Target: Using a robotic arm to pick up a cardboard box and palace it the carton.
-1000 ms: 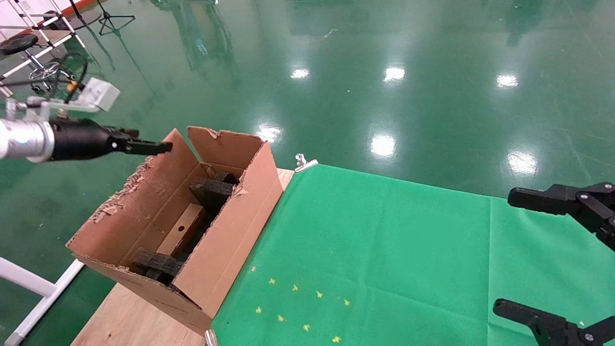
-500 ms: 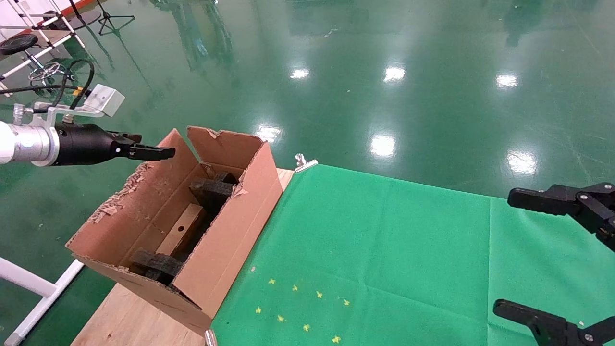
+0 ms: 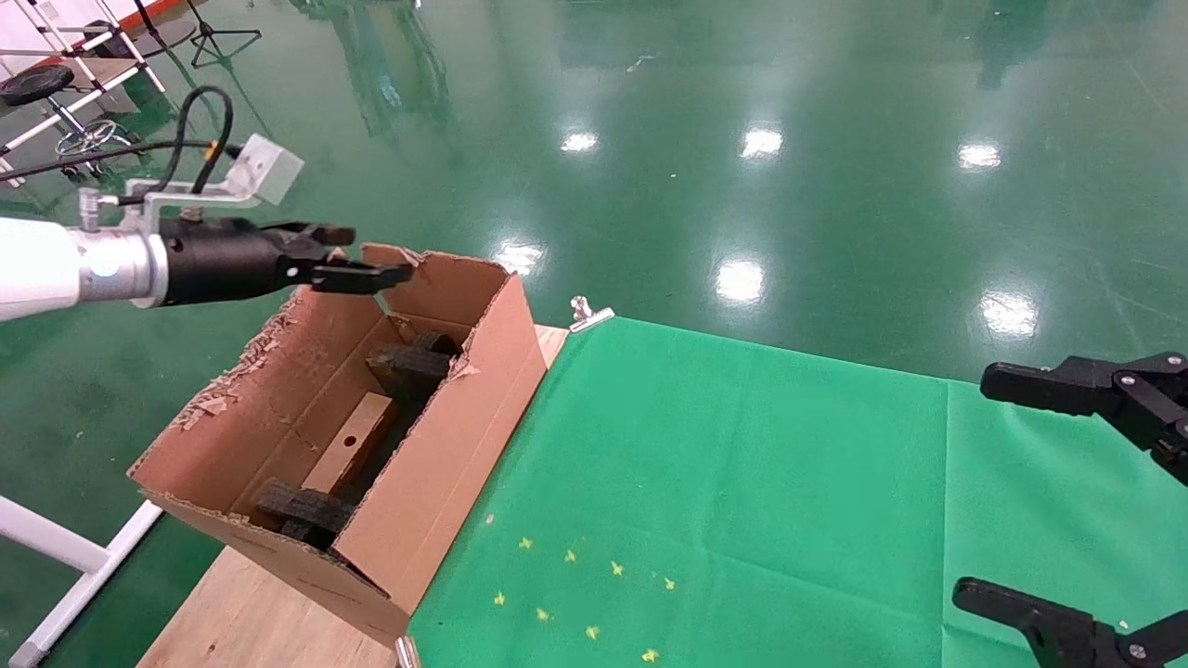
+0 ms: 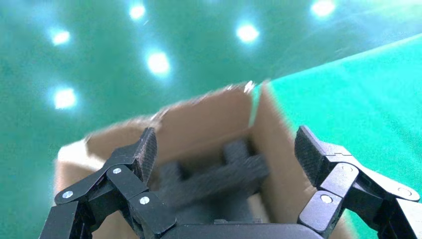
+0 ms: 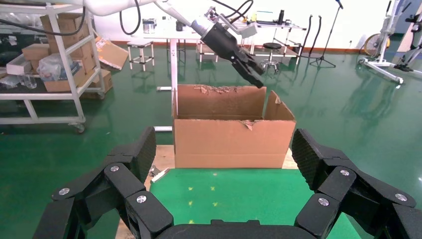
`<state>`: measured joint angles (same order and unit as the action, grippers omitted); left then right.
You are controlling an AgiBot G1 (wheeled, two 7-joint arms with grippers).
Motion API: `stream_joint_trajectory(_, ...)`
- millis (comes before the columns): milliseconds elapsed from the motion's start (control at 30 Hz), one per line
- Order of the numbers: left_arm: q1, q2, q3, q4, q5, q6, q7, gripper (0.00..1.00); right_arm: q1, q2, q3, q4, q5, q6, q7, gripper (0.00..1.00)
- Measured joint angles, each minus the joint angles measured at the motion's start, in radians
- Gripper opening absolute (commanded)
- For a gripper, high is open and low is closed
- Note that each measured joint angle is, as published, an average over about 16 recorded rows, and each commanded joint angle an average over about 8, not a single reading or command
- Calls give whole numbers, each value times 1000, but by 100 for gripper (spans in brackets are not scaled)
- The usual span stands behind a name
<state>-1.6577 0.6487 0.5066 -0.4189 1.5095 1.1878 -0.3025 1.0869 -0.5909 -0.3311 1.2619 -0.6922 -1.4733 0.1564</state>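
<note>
The large brown carton [image 3: 436, 445] with ragged flaps stands on the table's left end. Inside it the slim cardboard box [image 3: 364, 422], with a round hole, lies between two black foam blocks [image 3: 408, 365]. The robotic arm's left gripper [image 3: 373, 255] hovers open and empty above the carton's far end, clear of its flaps. In the left wrist view the left gripper [image 4: 226, 147] has its jaws spread wide over a foam block [image 4: 219, 174] and the carton wall [image 4: 199, 114]. My right gripper [image 3: 974, 487] is parked open at the table's right. The right wrist view shows the right gripper [image 5: 223, 149] facing the carton [image 5: 231, 137].
Green cloth [image 3: 742, 482] covers the table, held by a metal clip [image 3: 589, 315]. Bare wood [image 3: 241, 617] shows under the carton. A white frame leg [image 3: 56, 557] stands to the left below. Shelving with boxes [image 5: 54, 55] is beyond the table.
The left gripper has moved right and slightly up, from beside the carton's left flap to above its far end. Its fingers now show apart. The right gripper is unmoved.
</note>
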Motion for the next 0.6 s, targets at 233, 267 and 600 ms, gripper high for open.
stream_joint_trajectory(233, 89, -6, -34, -131, -118, 47, 17, 100, 0, 0, 0, 0, 0, 0, 0, 100)
stream_joint_trajectory(267, 101, -7, -39, -150, -135, 53, 20, 100, 0, 0, 0, 0, 0, 0, 0, 100)
stream_joint_trajectory(600, 228, -15, -89, -338, -304, 120, 45, 100, 0, 0, 0, 0, 0, 0, 0, 100)
